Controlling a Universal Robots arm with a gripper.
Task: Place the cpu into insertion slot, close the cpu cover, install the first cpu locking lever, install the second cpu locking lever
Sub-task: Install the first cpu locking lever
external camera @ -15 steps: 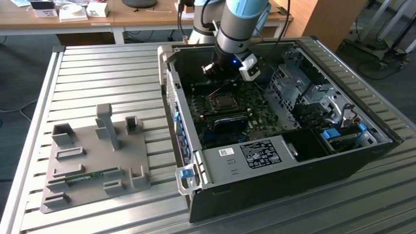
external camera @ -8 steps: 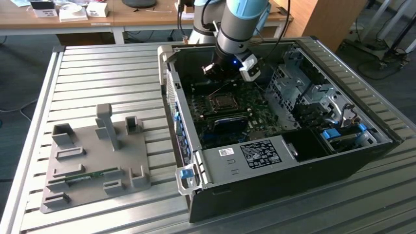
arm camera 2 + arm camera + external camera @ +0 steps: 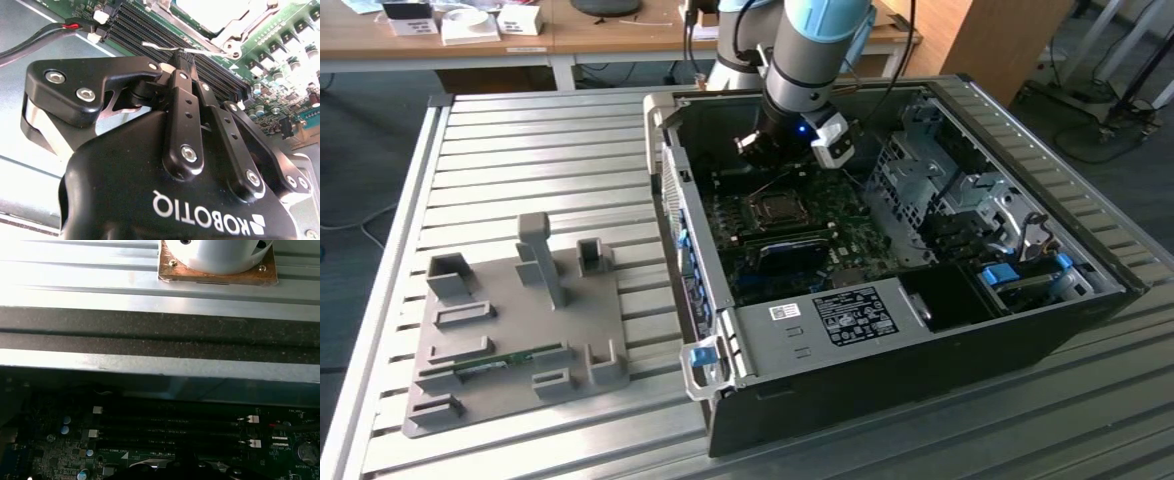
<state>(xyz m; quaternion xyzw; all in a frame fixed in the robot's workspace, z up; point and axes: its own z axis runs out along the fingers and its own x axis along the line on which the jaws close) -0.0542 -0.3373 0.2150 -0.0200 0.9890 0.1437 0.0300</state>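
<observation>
The arm [image 3: 803, 55] reached down into the computer case [image 3: 1014, 330]. The second wrist view showed the closed gripper [image 3: 182, 55] at a wire locking lever [image 3: 157, 46].

White lettering [image 3: 202, 215] stands on the black claw [image 3: 183, 56].

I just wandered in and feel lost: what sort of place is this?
Most likely a robotics lab or test workshop: a robot arm reaches into an open computer case on a slatted metal table, its pincer shut beside a lever, with cluttered desks behind.
</observation>
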